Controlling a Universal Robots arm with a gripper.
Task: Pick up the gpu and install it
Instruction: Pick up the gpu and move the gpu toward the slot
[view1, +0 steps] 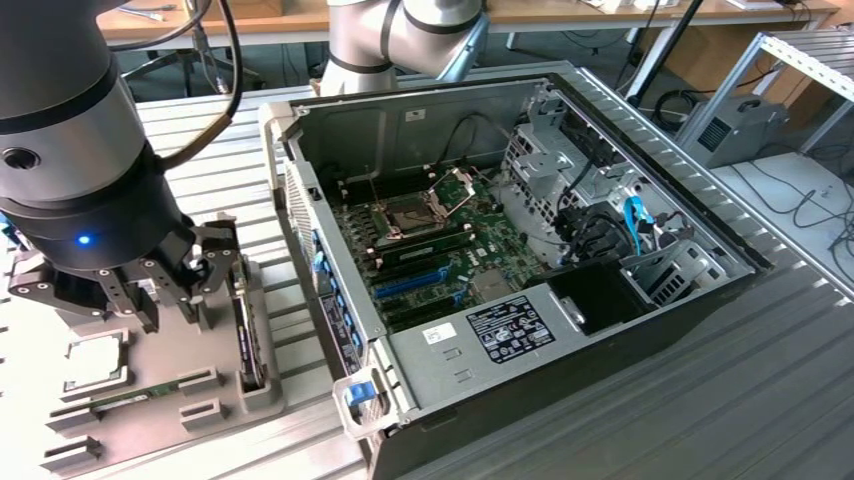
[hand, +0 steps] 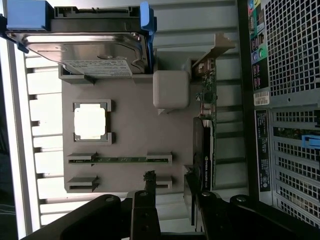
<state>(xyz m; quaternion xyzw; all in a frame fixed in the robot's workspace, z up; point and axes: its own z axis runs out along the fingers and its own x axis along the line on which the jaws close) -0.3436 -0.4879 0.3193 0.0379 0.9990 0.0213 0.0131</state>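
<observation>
One step under way, pickup: gripper (view1: 167, 300) is hovering, jaws apart and empty, near the gpu (hand: 202, 150) standing at the tray (hand: 130, 130) edge nearest the computer case (view1: 400, 130); grasp is probably needing a square straddle.

gpu (hand: 200, 150): matt black | hard drive (hand: 85, 47): glossy metal | tray (hand: 130, 132): matt plastic

The gpu (hand: 204, 145) stands on edge along the grey holder (hand: 130, 135), just beside the computer case (hand: 290, 75). Its silver bracket end lies toward the hard drive (hand: 85, 47). A processor chip (hand: 90, 122) and a memory stick (hand: 120, 160) sit in their recesses. The gripper (hand: 172, 212) hangs near the card's other end, its black fingers apart.
</observation>
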